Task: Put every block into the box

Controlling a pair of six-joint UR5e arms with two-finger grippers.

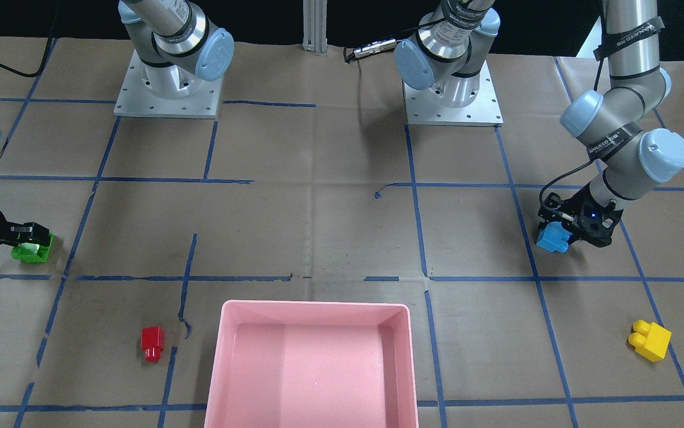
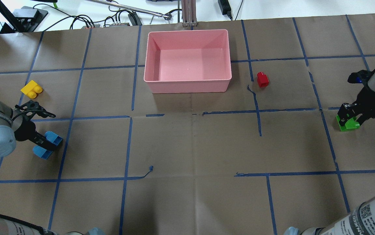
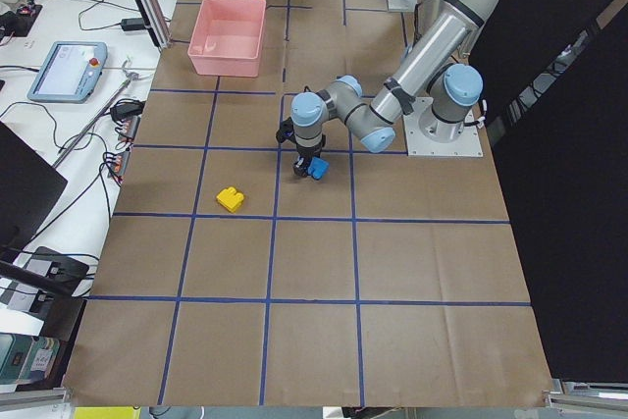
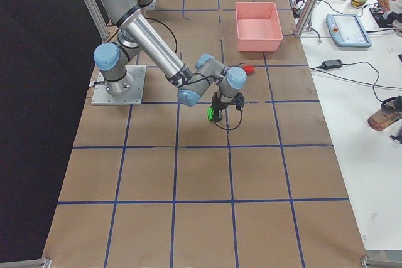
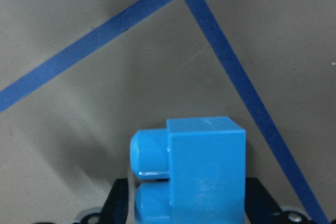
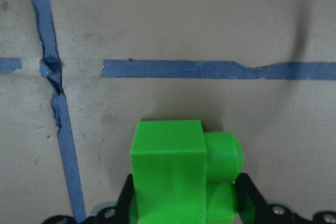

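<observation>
My left gripper [image 2: 48, 145] is closing on the blue brick [image 2: 54, 138] at the table's left edge, low over the paper. The left wrist view shows the brick [image 5: 205, 166] between the fingers. My right gripper [image 2: 347, 117] is closing on the green brick [image 2: 349, 124] at the right edge, also low; the right wrist view shows it [image 6: 168, 177] between the fingers. The yellow brick [image 2: 31, 90] lies loose beyond the left gripper. The red brick [image 2: 262, 79] lies just right of the pink box [image 2: 187, 85], which holds nothing and stands at the far middle.
Brown paper with a blue tape grid covers the table [image 2: 194, 147]. Both arm bases [image 1: 166, 89] [image 1: 452, 95] stand at the robot's side. Cables and a metal post [image 2: 187, 13] lie beyond the far edge behind the box.
</observation>
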